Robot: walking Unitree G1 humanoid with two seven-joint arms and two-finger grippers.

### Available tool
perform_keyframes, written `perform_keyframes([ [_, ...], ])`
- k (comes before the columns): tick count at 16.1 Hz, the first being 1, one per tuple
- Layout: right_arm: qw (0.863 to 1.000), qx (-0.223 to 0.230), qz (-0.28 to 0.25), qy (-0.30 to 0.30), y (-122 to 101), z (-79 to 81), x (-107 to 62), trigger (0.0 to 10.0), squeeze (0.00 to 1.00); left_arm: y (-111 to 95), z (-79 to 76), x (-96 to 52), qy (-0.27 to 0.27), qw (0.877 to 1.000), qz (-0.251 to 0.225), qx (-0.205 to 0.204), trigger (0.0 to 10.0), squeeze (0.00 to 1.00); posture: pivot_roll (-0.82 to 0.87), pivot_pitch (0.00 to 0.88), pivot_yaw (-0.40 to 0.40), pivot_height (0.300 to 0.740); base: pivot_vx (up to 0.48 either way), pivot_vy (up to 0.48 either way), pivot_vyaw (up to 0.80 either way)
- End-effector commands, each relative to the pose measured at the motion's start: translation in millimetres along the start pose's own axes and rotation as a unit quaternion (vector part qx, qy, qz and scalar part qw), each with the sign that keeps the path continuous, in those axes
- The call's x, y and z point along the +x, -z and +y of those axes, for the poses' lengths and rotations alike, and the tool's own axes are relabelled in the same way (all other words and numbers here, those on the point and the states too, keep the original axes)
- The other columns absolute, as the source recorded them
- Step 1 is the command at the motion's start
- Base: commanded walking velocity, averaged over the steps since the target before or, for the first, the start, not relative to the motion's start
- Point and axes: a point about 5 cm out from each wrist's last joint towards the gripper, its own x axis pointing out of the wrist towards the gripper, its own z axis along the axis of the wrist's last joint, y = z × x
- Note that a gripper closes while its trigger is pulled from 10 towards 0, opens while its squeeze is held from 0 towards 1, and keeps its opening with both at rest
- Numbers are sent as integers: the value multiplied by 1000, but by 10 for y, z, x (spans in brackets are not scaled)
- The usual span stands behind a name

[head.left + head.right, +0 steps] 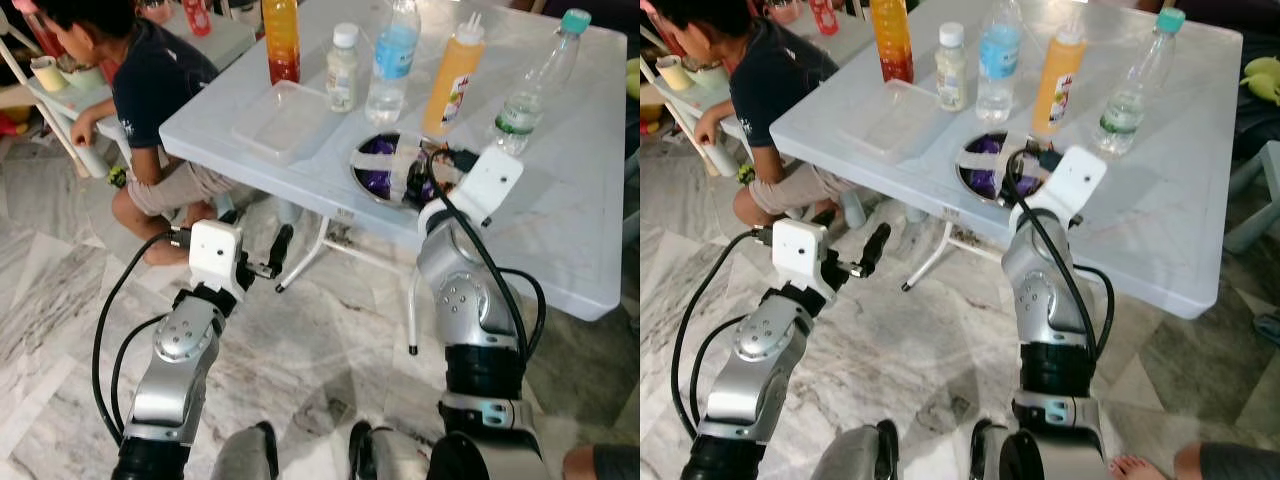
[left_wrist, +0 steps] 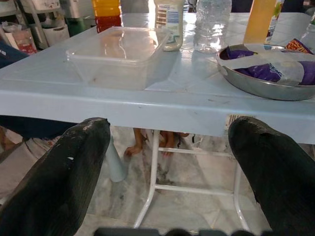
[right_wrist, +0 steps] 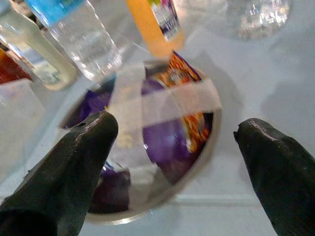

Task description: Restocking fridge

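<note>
A steel bowl [image 1: 362, 177] of purple snack packets, taped across, sits near the front edge of the pale blue table [image 1: 560, 230]. Behind it stand a red-orange juice bottle [image 1: 281, 40], a small white bottle [image 1: 342, 70], a blue-labelled water bottle [image 1: 392, 60], an orange squeeze bottle [image 1: 452, 80] and a teal-capped clear bottle [image 1: 530, 90]. A clear lidded container [image 1: 285, 120] lies to the bowl's left. My right gripper [image 3: 176, 125] hovers open just above the bowl. My left gripper [image 2: 167, 128] is open and empty, in front of the table's edge and facing it.
A person [image 1: 150, 90] sits on a low seat at the table's left corner, close to my left arm. White table legs [image 1: 413, 310] stand on the marble floor ahead. Someone's bare foot [image 1: 1130, 465] is at my lower right. Shelves and clutter fill the far left.
</note>
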Motion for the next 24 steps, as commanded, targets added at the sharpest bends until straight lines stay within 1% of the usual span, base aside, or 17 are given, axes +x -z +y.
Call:
perform_keyframes([
  [1, 998, 38, 50, -10, 218, 115, -82, 10000, 0, -15, -23, 4, 9, 1000, -2, 1, 10000, 0, 83, 150, 35, 740, 0, 0, 0],
  [2, 995, 51, 80, -7, 333, 103, -88, 10000, 0, -15, -30, 7, 11, 1000, -2, 0, 10000, 0, 85, 150, 36, 740, 0, 0, 0],
  [4, 994, 53, 91, -13, 386, 110, -93, 10000, 0, -16, -24, 6, 11, 1000, -2, 1, 10000, 0, 87, 150, 35, 740, 0, 0, 0],
  [5, 990, 68, 123, -24, 481, 123, -77, 10000, 0, -17, -18, 5, 10, 1000, -2, 2, 10000, 0, 89, 152, 36, 740, 0, 0, 0],
  [7, 988, 78, 128, -21, 498, 117, -56, 10000, 0, -18, -18, 5, 10, 1000, -2, 2, 10000, 0, 91, 151, 33, 740, 0, 0, 0],
  [8, 986, 92, 138, -19, 506, 123, -23, 1529, 0, -17, -18, 5, 10, 1000, -2, 2, 10000, 0, 92, 151, 33, 740, 0, 0, 0],
  [9, 983, 108, 149, -14, 498, 130, 24, 0, 0, -16, -19, 5, 9, 1000, -2, 2, 10000, 0, 91, 151, 33, 740, 0, 0, 0],
  [10, 982, 111, 150, -11, 480, 130, 54, 0, 0, -12, -21, 5, 10, 1000, -1, 2, 10000, 0, 91, 149, 32, 740, 0, 0, 0],
  [12, 979, 136, 153, -7, 421, 124, 146, 0, 0, -11, -22, 11, 10, 1000, -2, 2, 10000, 0, 90, 148, 33, 740, 0, 0, 0],
  [13, 977, 146, 154, -7, 397, 111, 188, 510, 0, -11, -22, 16, 9, 1000, -2, 2, 10000, 0, 90, 146, 33, 740, 0, 0, 0],
  [14, 976, 147, 159, -7, 391, 95, 218, 510, 0, -11, -21, 18, 9, 1000, -2, 3, 10000, 0, 90, 146, 33, 740, 0, 0, 0],
  [15, 975, 148, 164, -1, 354, 38, 293, 431, 0, -13, -21, 22, 9, 1000, -3, 3, 10000, 0, 91, 145, 32, 740, 0, 0, 0],
  [16, 976, 148, 157, 8, 301, -17, 344, 0, 0, -14, -21, 23, 8, 1000, -3, 4, 10000, 0, 91, 146, 33, 740, 0, 0, 0],
  [19, 979, 149, 138, 31, 165, -176, 469, 0, 0, -10, -17, 18, 6, 1000, -3, 5, 10000, 0, 92, 145, 32, 740, 0, 0, 0],
  [21, 980, 143, 134, 41, 98, -250, 547, 0, 0, -18, -13, 22, 5, 1000, -5, 6, 10000, 0, 93, 146, 35, 740, 0, 0, 0],
  [23, 980, 132, 142, 34, 81, -262, 588, 39, 0, -23, -10, 18, 5, 1000, -7, 8, 10000, 0, 95, 146, 36, 740, 0, 0, 0],
  [24, 982, 129, 131, 40, 26, -314, 625, 1098, 0, -23, -8, 13, 4, 1000, -7, 11, 10000, 0, 96, 146, 36, 740, 0, 0, 0],
])
